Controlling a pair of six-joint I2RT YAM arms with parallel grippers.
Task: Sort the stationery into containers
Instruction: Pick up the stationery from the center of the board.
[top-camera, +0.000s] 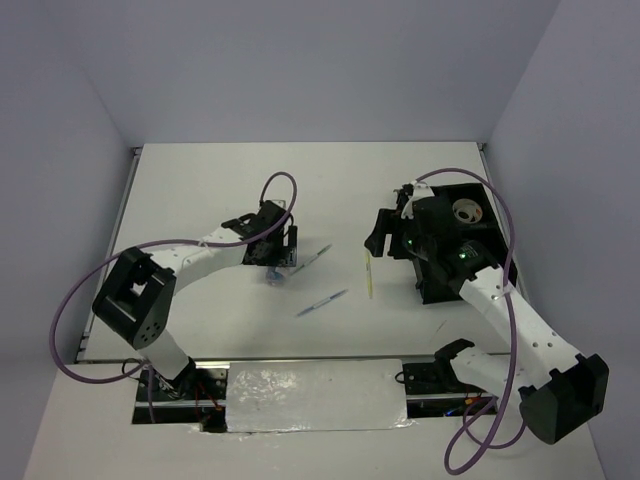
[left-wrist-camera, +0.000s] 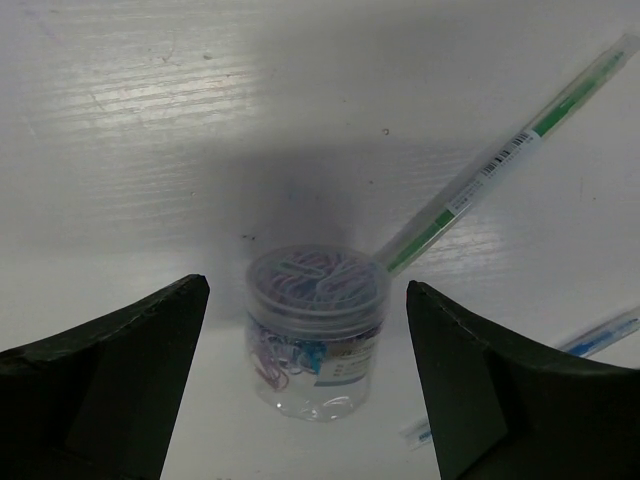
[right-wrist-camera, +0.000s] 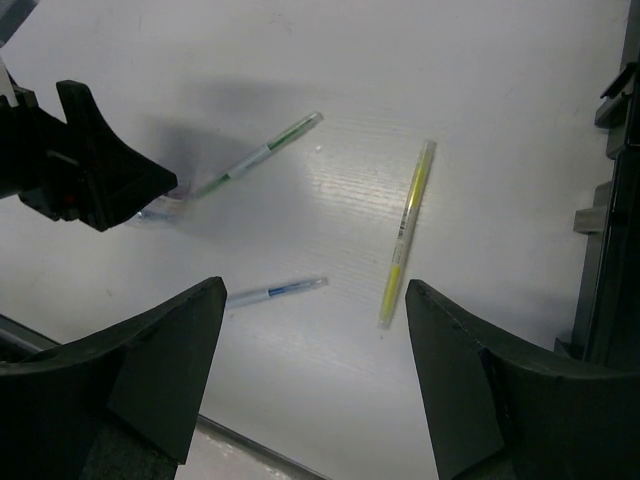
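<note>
A small clear jar (left-wrist-camera: 315, 330) full of coloured paper clips stands upright on the white table, between the fingers of my open left gripper (left-wrist-camera: 307, 288) and touching neither. In the top view the jar (top-camera: 275, 275) sits just under the left gripper (top-camera: 273, 262). A green pen (left-wrist-camera: 480, 170) lies behind the jar. My right gripper (right-wrist-camera: 315, 288) hangs open and empty above the table, left of the black organiser tray (top-camera: 440, 285). Below it lie a yellow pen (right-wrist-camera: 408, 230) and a blue pen (right-wrist-camera: 275, 292). A tape roll (top-camera: 466, 212) rests in the tray.
The three pens lie loose between the arms: green (top-camera: 315, 255), blue (top-camera: 322, 302) and yellow (top-camera: 369, 275). The tray's wall (right-wrist-camera: 610, 250) fills the right edge of the right wrist view. Cables loop over both arms. Grey walls close the table.
</note>
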